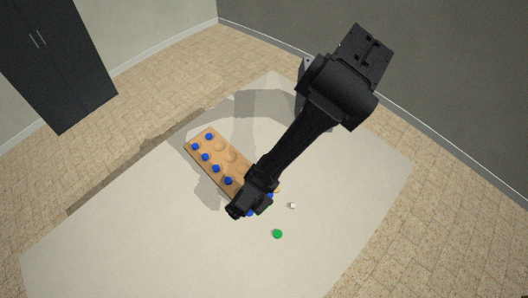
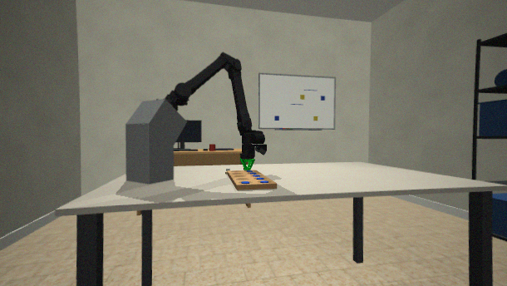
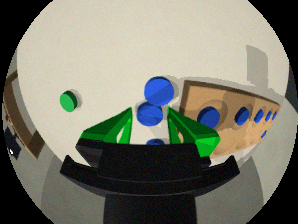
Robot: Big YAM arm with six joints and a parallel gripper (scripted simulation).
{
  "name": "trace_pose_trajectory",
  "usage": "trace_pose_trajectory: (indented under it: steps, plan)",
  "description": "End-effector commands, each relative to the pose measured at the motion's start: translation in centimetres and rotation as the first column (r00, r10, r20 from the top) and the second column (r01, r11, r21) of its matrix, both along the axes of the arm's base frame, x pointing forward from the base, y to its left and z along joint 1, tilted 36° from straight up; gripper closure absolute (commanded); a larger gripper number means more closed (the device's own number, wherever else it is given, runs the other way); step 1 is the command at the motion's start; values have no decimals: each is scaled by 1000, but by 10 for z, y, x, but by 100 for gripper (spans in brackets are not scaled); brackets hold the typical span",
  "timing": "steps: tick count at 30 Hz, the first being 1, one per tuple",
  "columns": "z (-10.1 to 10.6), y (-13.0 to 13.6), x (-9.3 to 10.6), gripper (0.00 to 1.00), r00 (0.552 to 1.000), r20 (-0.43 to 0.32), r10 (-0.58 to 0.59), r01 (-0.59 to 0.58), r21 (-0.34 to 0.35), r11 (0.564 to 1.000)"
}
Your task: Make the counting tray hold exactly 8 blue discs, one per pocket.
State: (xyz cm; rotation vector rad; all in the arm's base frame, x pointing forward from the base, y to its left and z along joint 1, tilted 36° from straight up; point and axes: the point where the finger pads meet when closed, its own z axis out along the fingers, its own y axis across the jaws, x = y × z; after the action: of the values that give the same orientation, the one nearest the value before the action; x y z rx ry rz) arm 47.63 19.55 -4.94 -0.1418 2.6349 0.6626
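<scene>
My gripper (image 2: 248, 169) (image 3: 150, 109) is open, its green fingers partly apart above the table. A blue disc (image 3: 150, 114) shows between the fingertips, unheld; another blue disc (image 3: 159, 91) overlaps it in the wrist view, and whether they are stacked is unclear. A third blue disc (image 3: 155, 142) is mostly hidden by the gripper body. The wooden tray (image 1: 223, 166) (image 2: 254, 187) (image 3: 227, 145) lies flat beside the gripper. Several blue discs sit in its pockets: the near long row is filled, and the other row has one at its far end (image 1: 209, 136). The arm hides part of the tray.
A green disc (image 1: 277, 234) (image 3: 68, 101) lies away from the tray. A small white cube (image 1: 292, 205) and a partly hidden beige piece (image 1: 277, 190) lie on the robot's side of the gripper. The arm's grey pedestal (image 2: 150, 145) stands on the table.
</scene>
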Motion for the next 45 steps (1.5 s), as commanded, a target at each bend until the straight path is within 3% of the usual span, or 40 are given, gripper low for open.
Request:
trace_pose_trajectory:
  steps: [1,9,10,43,45]
  plan:
    - [-6,9,1,54,1000,-3,6,-6,1,1000]
    - [-6,9,2,54,1000,-1,7,-7,1,1000]
    - [-6,9,1,100,1000,-2,7,-7,1,1000]
    - [-6,9,1,100,1000,-1,8,-8,1,1000]
    - [10,2,-4,100,1000,9,15,-15,-2,1000]
